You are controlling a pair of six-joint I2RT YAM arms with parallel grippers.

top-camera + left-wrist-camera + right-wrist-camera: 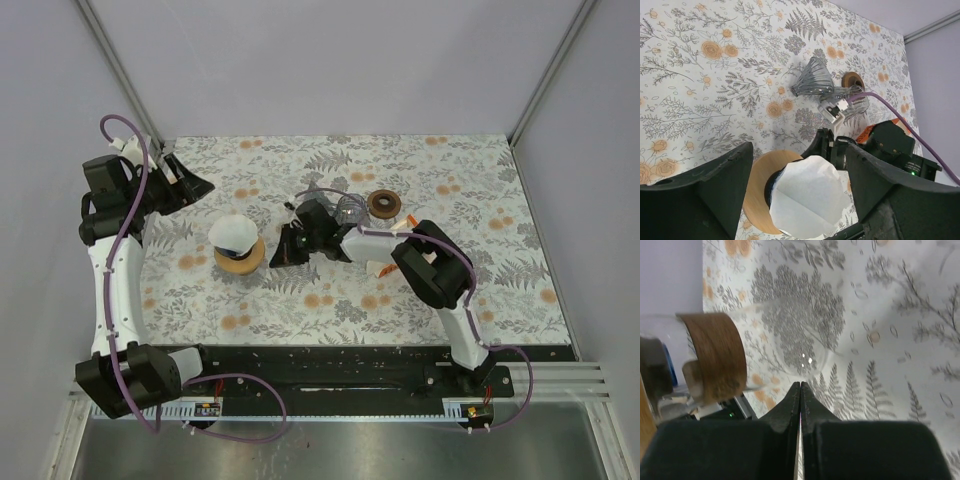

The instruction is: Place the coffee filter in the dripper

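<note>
Perched filter [232,232], tipped dripper [349,210]
My right hand [800,387] is pinched shut beside the filter, my left hand [797,160] wide and empty; a shut-fingered nudge could knock it off its wooden ring [756,190]

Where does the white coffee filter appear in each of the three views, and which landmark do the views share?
Top external: the coffee filter is left of centre, resting on a wooden disc.
Left wrist: the filter is at bottom centre, on the same disc.
Right wrist: it cannot be made out here.
Shared landmark: the floral tablecloth shows in all three views.
</note>
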